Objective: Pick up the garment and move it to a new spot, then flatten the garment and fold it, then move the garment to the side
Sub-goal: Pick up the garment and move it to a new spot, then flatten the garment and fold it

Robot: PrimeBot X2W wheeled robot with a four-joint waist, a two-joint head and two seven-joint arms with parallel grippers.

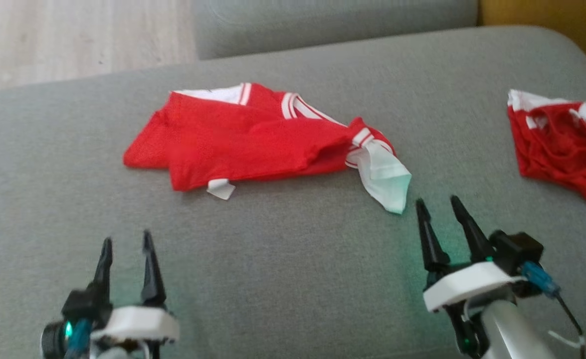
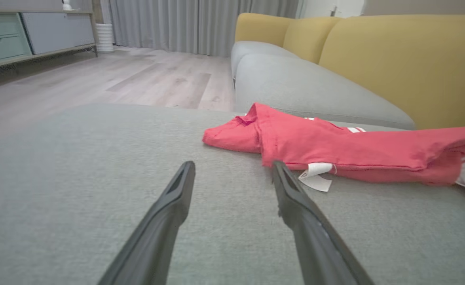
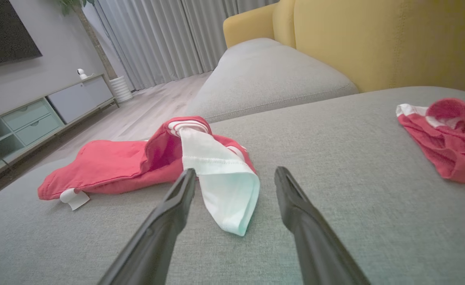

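A red garment [image 1: 253, 142] with white striped trim lies folded on the grey sofa cushion [image 1: 293, 259], a white sleeve end sticking out at its right. The left wrist view shows this garment [image 2: 335, 146] just beyond my fingers, its white label nearest. In the right wrist view the garment [image 3: 137, 162] lies ahead with the white sleeve between my fingertips' line. My left gripper [image 1: 125, 244] [image 2: 232, 168] is open and empty, short of the garment's near edge. My right gripper [image 1: 440, 207] [image 3: 234, 174] is open and empty, just right of the white sleeve.
A second red and white garment [image 1: 562, 139] [image 3: 450, 134] lies crumpled at the cushion's right edge. A yellow backrest [image 2: 406, 59] rises behind the cushion. Wooden floor [image 2: 129, 79] and a low cabinet [image 3: 38, 118] lie beyond the cushion's left side.
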